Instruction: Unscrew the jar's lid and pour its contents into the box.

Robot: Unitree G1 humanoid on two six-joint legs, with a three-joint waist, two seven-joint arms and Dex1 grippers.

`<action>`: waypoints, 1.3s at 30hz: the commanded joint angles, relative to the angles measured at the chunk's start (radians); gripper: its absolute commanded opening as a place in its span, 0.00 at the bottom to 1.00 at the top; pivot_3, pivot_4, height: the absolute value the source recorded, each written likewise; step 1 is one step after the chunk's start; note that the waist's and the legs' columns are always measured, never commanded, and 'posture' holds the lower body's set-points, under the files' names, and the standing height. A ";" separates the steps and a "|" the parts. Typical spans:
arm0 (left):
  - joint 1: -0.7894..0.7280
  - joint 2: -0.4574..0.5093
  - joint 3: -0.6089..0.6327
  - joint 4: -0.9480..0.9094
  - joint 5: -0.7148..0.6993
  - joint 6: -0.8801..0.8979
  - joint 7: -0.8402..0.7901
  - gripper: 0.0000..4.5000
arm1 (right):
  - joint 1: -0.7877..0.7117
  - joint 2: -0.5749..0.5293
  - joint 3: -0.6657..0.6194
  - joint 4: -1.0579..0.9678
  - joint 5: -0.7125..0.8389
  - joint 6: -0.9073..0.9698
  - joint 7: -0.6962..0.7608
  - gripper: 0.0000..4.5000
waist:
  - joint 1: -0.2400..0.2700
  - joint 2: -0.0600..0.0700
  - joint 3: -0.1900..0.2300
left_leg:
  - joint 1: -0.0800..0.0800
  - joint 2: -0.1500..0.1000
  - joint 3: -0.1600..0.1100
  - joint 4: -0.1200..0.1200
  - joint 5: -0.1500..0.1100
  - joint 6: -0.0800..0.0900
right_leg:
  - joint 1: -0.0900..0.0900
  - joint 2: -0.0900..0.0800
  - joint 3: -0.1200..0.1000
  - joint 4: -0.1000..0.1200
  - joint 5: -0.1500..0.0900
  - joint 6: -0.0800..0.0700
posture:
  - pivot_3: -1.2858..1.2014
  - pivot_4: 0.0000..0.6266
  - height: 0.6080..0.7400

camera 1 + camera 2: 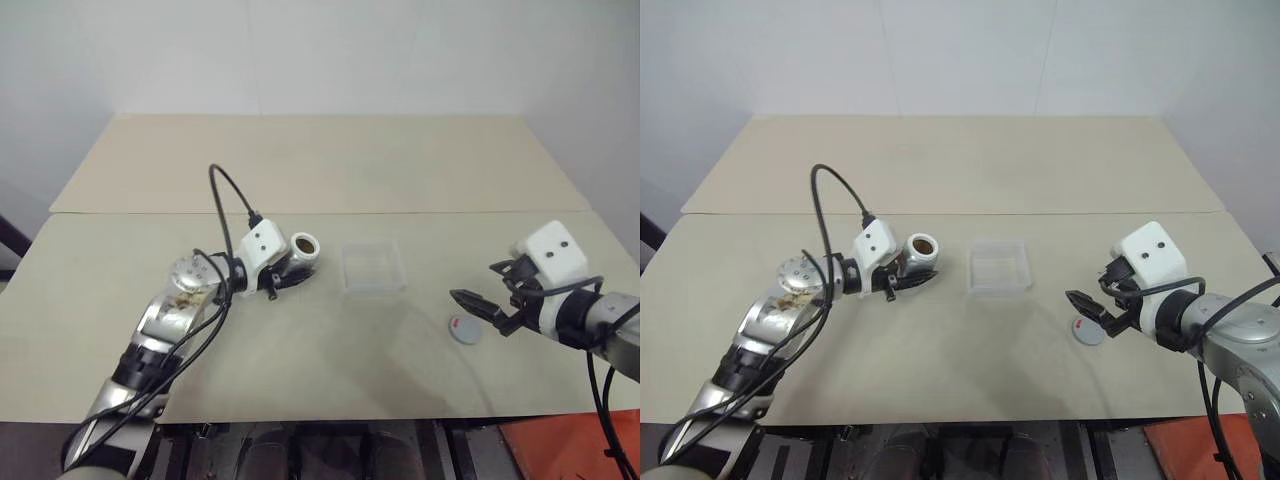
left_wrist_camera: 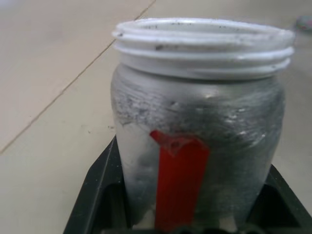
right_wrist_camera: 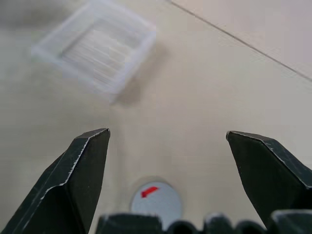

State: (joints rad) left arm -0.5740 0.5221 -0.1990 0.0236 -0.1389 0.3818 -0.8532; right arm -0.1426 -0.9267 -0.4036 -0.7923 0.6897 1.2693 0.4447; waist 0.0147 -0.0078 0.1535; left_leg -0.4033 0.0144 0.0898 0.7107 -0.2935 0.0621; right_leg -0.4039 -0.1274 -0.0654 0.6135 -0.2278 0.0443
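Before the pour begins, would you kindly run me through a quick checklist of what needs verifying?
1. Lid off the jar and lying flat on the table: ok.
2. Left tool shut on the jar: ok.
3. Right tool open and holding nothing: ok.
4. Box upright, empty, nothing over it: ok.
5. Jar mouth above the box: not ok, it is beside the box.
6. Contents inside the jar: cannot tell.

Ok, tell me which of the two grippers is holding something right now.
The left gripper: it is shut on the jar, which is open at the top. The right gripper is open, above the lid on the table.
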 commanded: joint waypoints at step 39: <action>-0.789 -0.313 -0.676 1.283 1.145 -0.945 1.307 0.44 | 0.074 0.092 0.077 -0.147 -0.126 -0.241 -0.067 0.99 | 0.023 -0.004 0.002 | -0.006 -0.002 0.000 0.002 -0.001 0.002 | -0.003 -0.001 -0.003 -0.002 0.001 0.003 | 0.52 0.24 1.00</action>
State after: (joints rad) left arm -1.3840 0.2034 -0.9936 1.3053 1.1625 -0.4848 0.5976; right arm -0.0621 -0.8351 -0.3171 -0.9300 0.5815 1.0611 0.3893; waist 0.0375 -0.0114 0.1555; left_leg -0.4093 0.0128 0.0894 0.7126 -0.2942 0.0637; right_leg -0.4072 -0.1289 -0.0680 0.6119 -0.2270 0.0472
